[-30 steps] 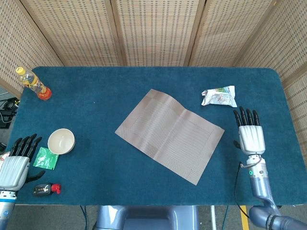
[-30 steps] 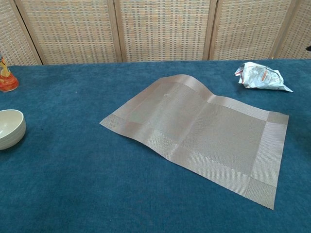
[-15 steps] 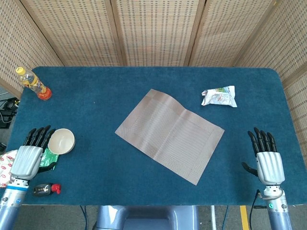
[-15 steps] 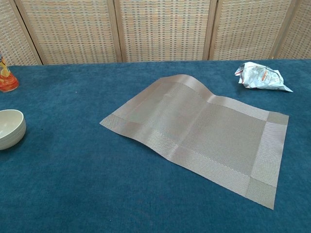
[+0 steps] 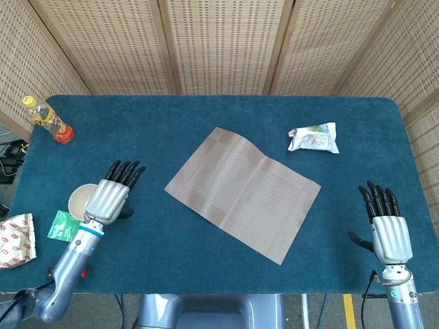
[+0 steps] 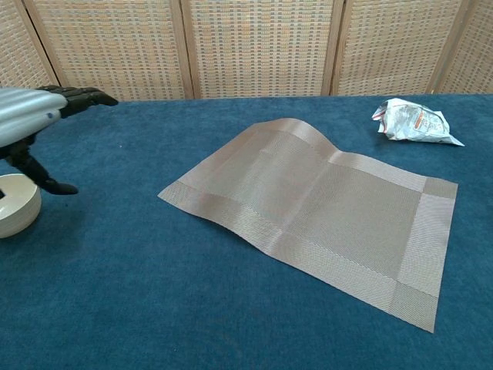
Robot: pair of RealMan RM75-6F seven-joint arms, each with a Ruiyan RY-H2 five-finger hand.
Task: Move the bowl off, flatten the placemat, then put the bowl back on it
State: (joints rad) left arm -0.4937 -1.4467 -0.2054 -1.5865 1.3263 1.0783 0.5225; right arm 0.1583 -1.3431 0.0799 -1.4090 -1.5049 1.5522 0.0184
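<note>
Both hands are empty, fingers spread. Left hand (image 5: 113, 195) hovers beside bowl (image 5: 79, 200), at placemat's (image 5: 241, 191) nine o'clock. I'd press its ridge flat first.

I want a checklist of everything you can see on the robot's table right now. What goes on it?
Surface: blue cloth table.
Job's things: bowl sits off the placemat, near the table's left side; the placemat has a raised fold.
Clutter: bottle, silver packet, green sachet, red-and-white packet.
Hands: left hand over the bowl, fingers spread, holding nothing; right hand open.
Cables: dark cords beyond the left edge.
Surroundings: woven screen panels.
</note>
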